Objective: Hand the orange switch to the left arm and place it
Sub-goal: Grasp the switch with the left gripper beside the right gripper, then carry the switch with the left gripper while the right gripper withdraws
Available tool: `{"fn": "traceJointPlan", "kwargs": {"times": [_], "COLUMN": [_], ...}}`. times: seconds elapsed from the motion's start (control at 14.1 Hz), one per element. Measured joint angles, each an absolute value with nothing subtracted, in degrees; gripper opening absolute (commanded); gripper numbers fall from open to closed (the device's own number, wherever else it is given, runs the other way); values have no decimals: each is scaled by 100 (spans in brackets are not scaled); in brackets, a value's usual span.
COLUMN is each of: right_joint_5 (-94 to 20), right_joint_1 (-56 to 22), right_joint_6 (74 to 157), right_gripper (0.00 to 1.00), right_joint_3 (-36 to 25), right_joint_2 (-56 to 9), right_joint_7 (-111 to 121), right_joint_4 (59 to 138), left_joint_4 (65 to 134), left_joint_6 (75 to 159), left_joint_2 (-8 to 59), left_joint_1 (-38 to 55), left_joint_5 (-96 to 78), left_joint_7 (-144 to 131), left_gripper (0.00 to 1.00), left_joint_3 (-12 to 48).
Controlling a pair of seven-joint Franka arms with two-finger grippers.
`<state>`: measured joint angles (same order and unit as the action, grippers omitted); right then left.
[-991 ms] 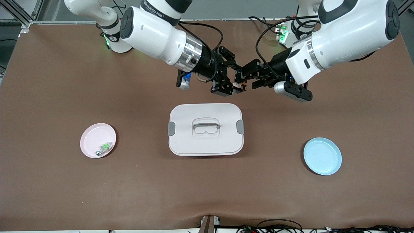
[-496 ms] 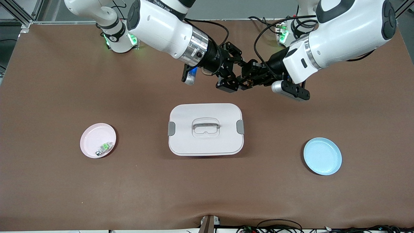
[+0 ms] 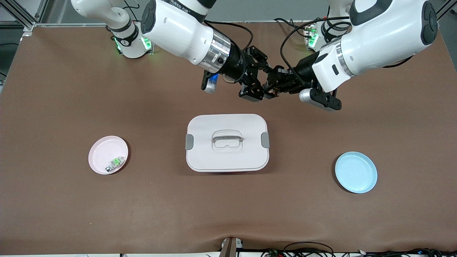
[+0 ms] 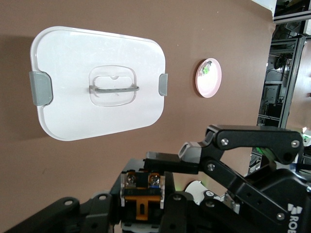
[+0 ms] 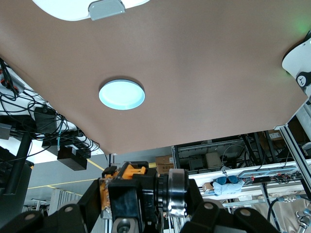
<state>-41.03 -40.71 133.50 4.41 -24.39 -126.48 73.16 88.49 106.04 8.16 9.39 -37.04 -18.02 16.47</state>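
Arms: two large white robot arms, both reaching to the middle of the brown table, their black grippers meeting in the air over the table, a little farther from the front camera than the box.
Right gripper: its fingers are spread around the left gripper's tips; I cannot tell if they press on the switch.
Left gripper: its fingers are closed on the switch.
Switch: one tiny black blocky part with an orange centre mark, held between the two grippers, above the bare table.
Box: one large white rounded plastic container with two grey side latches and one grey handle in the lid, at the table's middle.
Plates: two small round ones, a pink plate toward the right arm's end and a light blue plate toward the left arm's end.
Other part: one tiny green-and-clear piece in the pink plate.
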Motion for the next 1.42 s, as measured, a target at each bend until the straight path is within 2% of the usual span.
{"fn": "traceJointPlan", "kwargs": {"times": [0.07, 0.64, 0.78, 0.99, 1.42], "right_joint_5": [-4104, -4018, -3941, -3930, -3492], "right_joint_1": [-4079, -4066, -4038, -3960, -3780], "right_joint_6": [13355, 13424, 13329, 12662, 11927], "right_gripper": [100, 100, 100, 100, 100], "right_joint_3": [445, 333, 332, 319, 298], "right_joint_2": [-2442, -2444, -2444, -2445, -2442], "right_joint_7": [-12684, -12782, -12133, -10219, -7846], "right_joint_4": [7316, 7291, 7287, 7280, 7262], "left_joint_4": [8846, 8853, 8857, 8873, 8896], "left_joint_6": [10568, 10281, 10271, 10239, 9982], "left_joint_2": [817, 817, 820, 874, 1268], "left_joint_1": [929, 891, 884, 822, 240], "left_joint_5": [-3704, -3164, -2845, -2438, -1844], "left_joint_7": [-1800, -1780, -1768, -1449, -309], "left_gripper": [0, 0, 0, 0, 0], "left_joint_3": [1647, 1631, 1621, 1583, 1536]}}
